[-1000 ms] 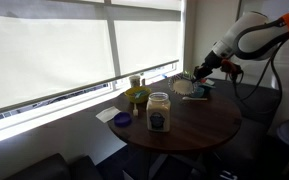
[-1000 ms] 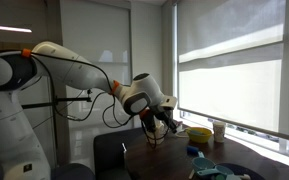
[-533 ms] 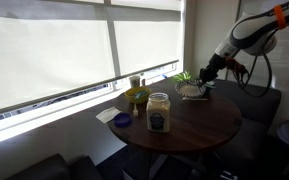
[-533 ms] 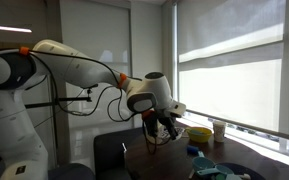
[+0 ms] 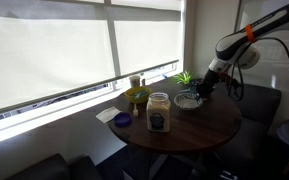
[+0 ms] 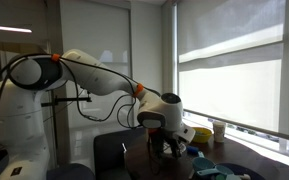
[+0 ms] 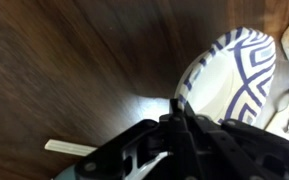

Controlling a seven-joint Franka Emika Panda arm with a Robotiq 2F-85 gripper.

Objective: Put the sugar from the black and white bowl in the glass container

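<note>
The black and white bowl (image 5: 188, 100) sits low at the far side of the round dark table (image 5: 199, 130), beside a small plant. My gripper (image 5: 200, 89) is at the bowl's rim. In the wrist view the gripper (image 7: 175, 108) is shut on the edge of the bowl (image 7: 242, 68), which shows a pale inside and a dark zigzag pattern. The glass container (image 5: 159, 112), a clear jar with a dark label, stands apart from the bowl near the table's front left. In an exterior view the arm and gripper (image 6: 178, 143) hide the bowl.
A small blue dish (image 5: 122, 120) and a white card (image 5: 106, 114) lie at the table's left edge. A yellowish-green bowl (image 5: 137, 97) stands behind the glass container. A green plant (image 5: 184, 77) is by the window. Teal measuring cups lie on the table.
The arm has come down and towards the table's middle, bringing the bowl from near the window sill down to table level. The glass container has not moved.
</note>
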